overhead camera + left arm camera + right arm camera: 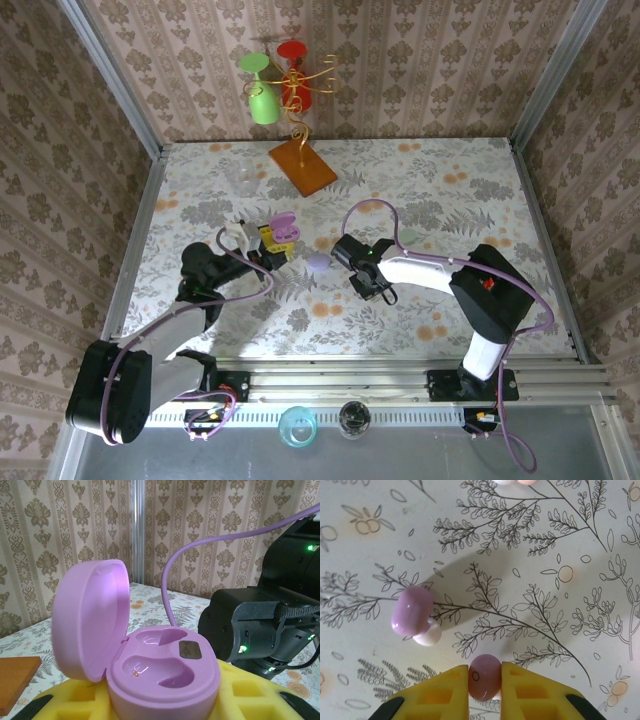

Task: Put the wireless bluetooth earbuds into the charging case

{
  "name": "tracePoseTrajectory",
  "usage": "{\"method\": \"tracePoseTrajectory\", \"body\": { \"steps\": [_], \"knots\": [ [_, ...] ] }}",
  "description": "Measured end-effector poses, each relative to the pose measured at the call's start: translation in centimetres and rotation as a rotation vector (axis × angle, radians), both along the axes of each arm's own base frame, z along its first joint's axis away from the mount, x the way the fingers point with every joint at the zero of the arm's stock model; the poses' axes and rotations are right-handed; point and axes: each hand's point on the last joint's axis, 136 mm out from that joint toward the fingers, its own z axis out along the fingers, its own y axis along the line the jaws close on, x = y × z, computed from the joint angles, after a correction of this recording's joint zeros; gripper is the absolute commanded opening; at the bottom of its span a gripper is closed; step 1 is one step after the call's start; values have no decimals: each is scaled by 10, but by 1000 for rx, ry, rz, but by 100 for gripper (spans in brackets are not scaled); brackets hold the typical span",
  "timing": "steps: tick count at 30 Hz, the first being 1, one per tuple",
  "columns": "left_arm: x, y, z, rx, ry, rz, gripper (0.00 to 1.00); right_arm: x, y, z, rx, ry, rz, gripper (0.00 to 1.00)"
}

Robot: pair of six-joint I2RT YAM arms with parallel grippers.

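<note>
The wireless bluetooth earbuds are hard to make out near the middle of the flowered table when seen from above. A larger lilac oval lies just off the right gripper, at its 9 o'clock. The left gripper is further toward 9 o'clock and holds the charging case with its lid up. A wire rack carrying a green and a red glass stands on an orange base at 12 o'clock. A blue cup sits by the rail at 6 o'clock.

From the left wrist, the lilac charging case sits clamped between the yellow pads. Its lid is swung back toward 9 o'clock and the two glossy wells face up. The other arm's black body looms at 3 o'clock.

From the right wrist, the right gripper is at 6 o'clock. Its yellow fingers are pressed in on a pink earbud that rests on the table. A lilac earbud with a whitish tip lies apart from it at 10 o'clock. Two more, one whitish and one peach, peek in at 12 o'clock.
</note>
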Motion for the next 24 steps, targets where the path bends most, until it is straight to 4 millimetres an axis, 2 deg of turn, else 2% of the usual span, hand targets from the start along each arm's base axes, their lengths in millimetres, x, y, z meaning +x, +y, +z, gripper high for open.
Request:
{"method": "tracePoseTrajectory", "body": {
  "steps": [4, 10, 15, 19, 24],
  "knots": [
    [0, 0, 0, 2, -4, 1, 26, -2, 2, 3, -17, 41, 30, 20],
    [1, 2, 2, 3, -19, 12, 26, -10, 1, -8, -56, 124, 46, 23],
    [4, 8, 8, -3, -39, 39, 25, -10, 0, -10, -74, 142, 43, 38],
    [16, 24, 8, -5, -32, 136, 25, -13, -2, -9, -101, 139, 46, 45],
    [34, 52, -2, -7, -5, 294, 26, -13, -3, -4, -154, 87, 49, 48]
  ]
}}
